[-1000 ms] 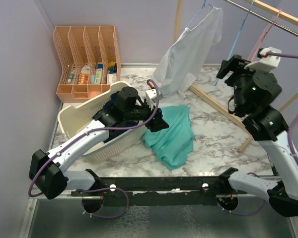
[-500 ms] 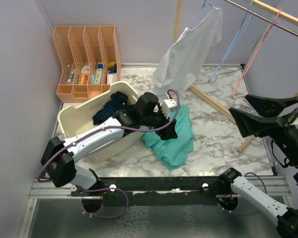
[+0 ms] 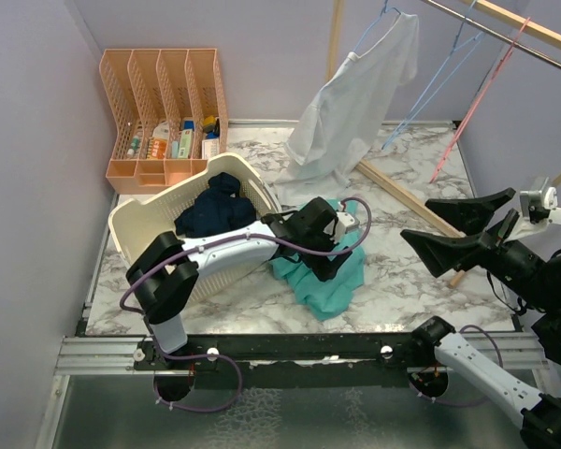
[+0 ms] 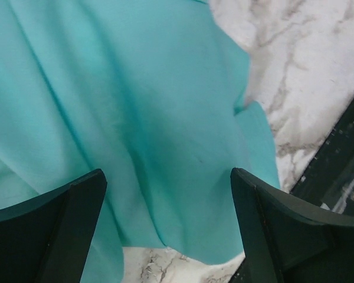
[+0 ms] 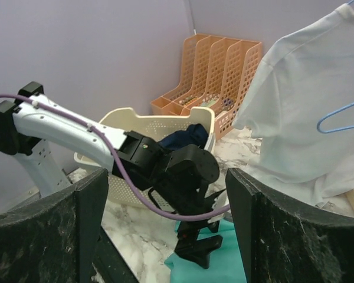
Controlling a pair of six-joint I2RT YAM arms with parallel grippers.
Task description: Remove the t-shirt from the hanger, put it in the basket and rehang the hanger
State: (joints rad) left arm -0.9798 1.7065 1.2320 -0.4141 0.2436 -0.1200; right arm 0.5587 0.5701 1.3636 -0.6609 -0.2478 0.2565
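Pale lilac walls (image 3: 37, 140) close in a marble-patterned table (image 3: 421, 281). At the far left stands an orange file organizer (image 3: 164, 94). Nearer than it sits a cream laundry basket (image 3: 131, 220) with a navy garment (image 3: 215, 210) piled inside.

The white t-shirt (image 3: 355, 103) hangs at the far side, right of centre, on its light blue hanger (image 3: 369, 33). Its hem touches the table. To the right, an empty blue hanger (image 3: 428, 86) and a pink hanger (image 3: 477, 108) slant down from a metal rail (image 3: 505, 36).

A teal garment (image 3: 318, 285) lies crumpled on the table just right of the basket, toward the near edge. The left gripper (image 3: 332, 257) reaches across the basket's front and hangs low over this cloth. Its wrist view shows both fingers (image 4: 76, 206) spread apart with only teal fabric below and nothing pinched between them.

The right gripper (image 3: 416, 223) is raised at the near right, well apart from the white t-shirt. It points left toward the middle of the table, with its two dark fingers (image 3: 467, 210) wide apart and empty.
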